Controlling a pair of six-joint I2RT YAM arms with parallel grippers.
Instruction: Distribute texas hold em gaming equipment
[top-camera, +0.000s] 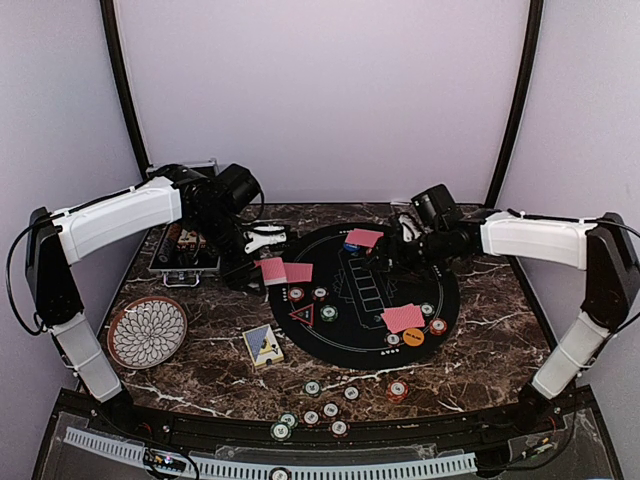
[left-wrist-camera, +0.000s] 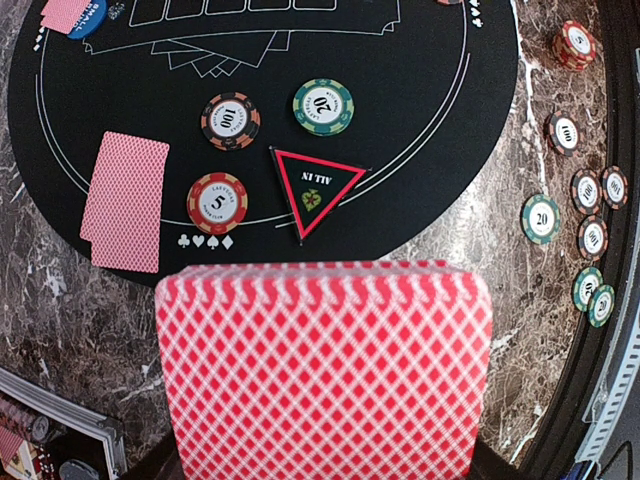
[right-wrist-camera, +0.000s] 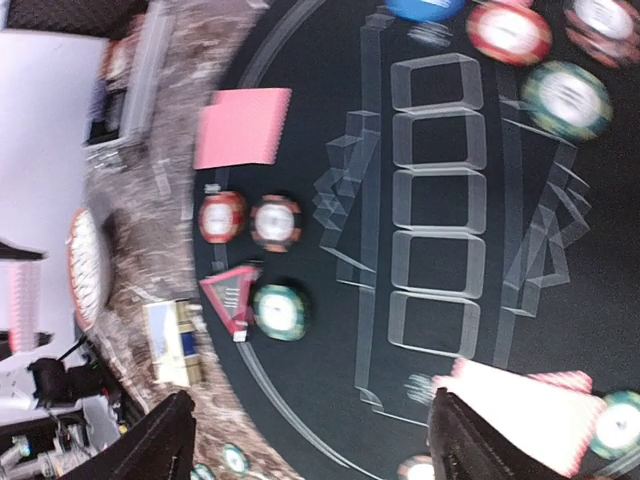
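Poker chips (top-camera: 330, 409) lie loose on the marble table (top-camera: 220, 385) nearest my bases, eight or so in a scatter; from above their values are too small to read. Just beyond, a small box (top-camera: 262, 345) lies off the near-left edge of the black mat (top-camera: 365, 350), and the patterned plate (top-camera: 147, 331) sits well to its left. On the mat's near-left part a red triangle (left-wrist-camera: 315, 190) lies flat among three chips: a red 5 (left-wrist-camera: 217, 201), a 100 (left-wrist-camera: 230, 120) and a green 20 (left-wrist-camera: 323, 106). Towards my right, the right-seat cards (top-camera: 402, 318) lie face down with an orange disc (top-camera: 413, 337) at their near edge and a few chips close around.

My left gripper (top-camera: 258, 268) pinches the deck of red-backed cards (left-wrist-camera: 325, 370) at the mat's left rim. The deck fills the bottom of the wrist view and hides both pads, so I know the grip only by the deck held up off the table. Beside it, the left-seat cards (left-wrist-camera: 125, 200) lie overlapped on the mat. My right gripper (right-wrist-camera: 310, 405) hangs over the mat's far half, fingers (right-wrist-camera: 165, 440) spread wide with nothing between; that view is smeared, so chip values there are unreadable. Farthest, the far cards (top-camera: 363, 238) cover part of a blue disc (top-camera: 351, 247), and the metal case (top-camera: 185, 258) is half hidden behind my left arm. The blue disc is cut off at the frame edge in both wrist views.
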